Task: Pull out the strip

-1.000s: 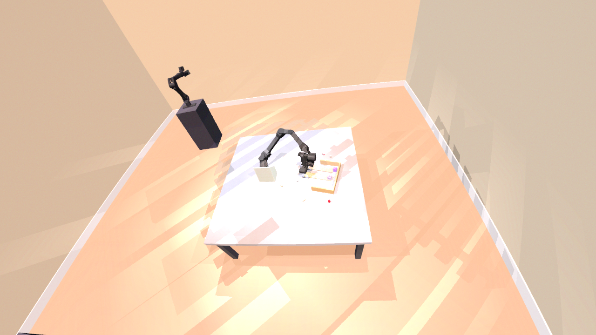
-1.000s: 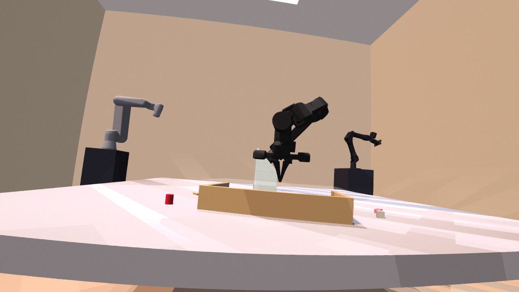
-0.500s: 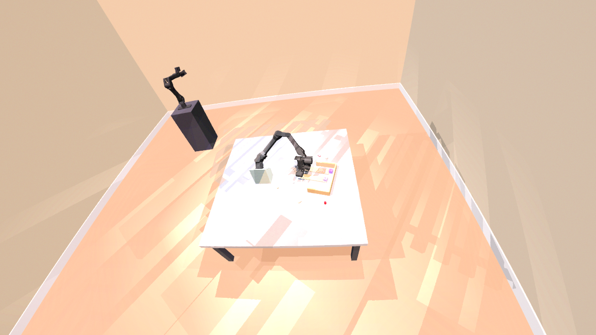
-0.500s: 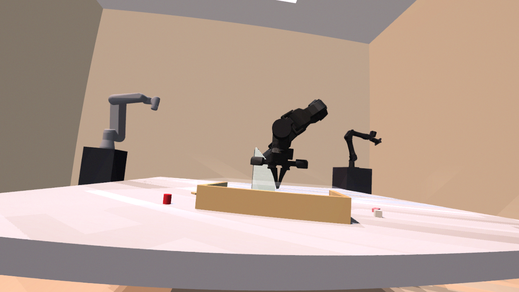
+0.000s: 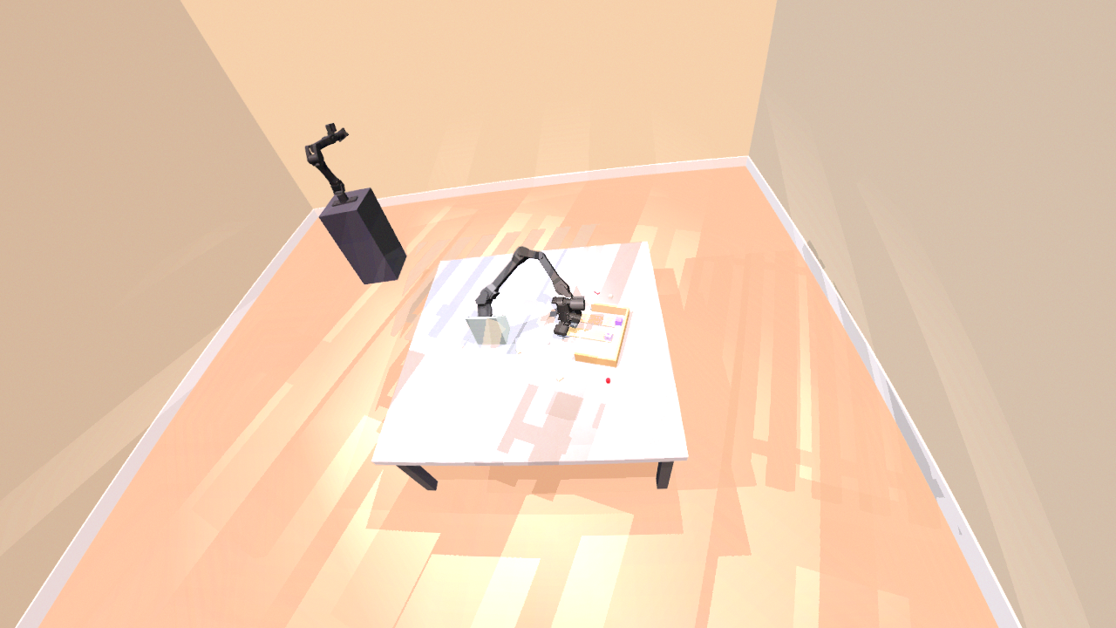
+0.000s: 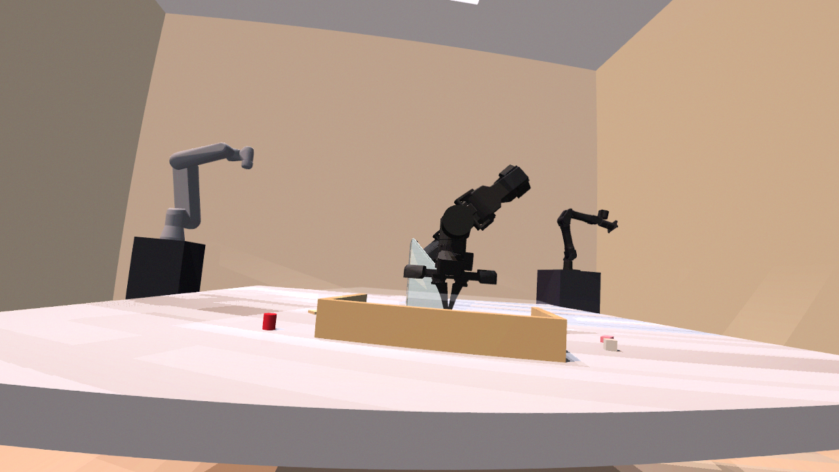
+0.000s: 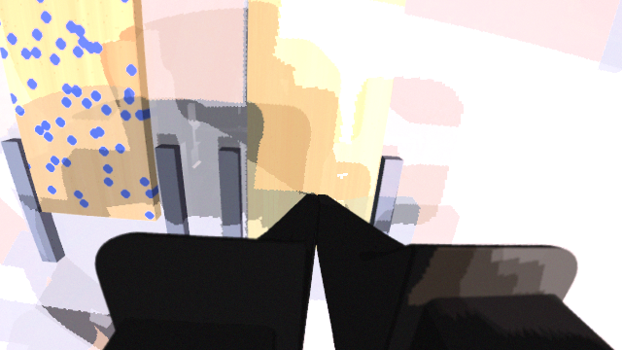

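Observation:
The labelled cube (image 5: 609, 336) is a small light purple block inside the tray, its mark too small to read; a darker purple cube (image 5: 617, 321) sits behind it. A plain wooden strip (image 7: 292, 146) runs away from my fingertips in the wrist view, between low grey rails. A strip with blue spots (image 7: 83, 117) lies to its left. My gripper (image 7: 315, 204) (image 6: 448, 308) is shut with nothing between the fingers. Its tips overlap the near end of the plain strip in the wrist view; whether they touch it cannot be told. Neither cube shows in the wrist view.
The wooden tray wall (image 6: 440, 334) (image 5: 595, 359) stands beyond the gripper. Grey rails (image 7: 171, 190) (image 7: 230, 190) (image 7: 387, 190) flank the strips. A pale panel (image 5: 489, 330) (image 6: 421, 287) stands near the arm's base. A red cylinder (image 5: 608, 380) (image 6: 269, 321) and small blocks (image 6: 609, 345) lie outside the tray.

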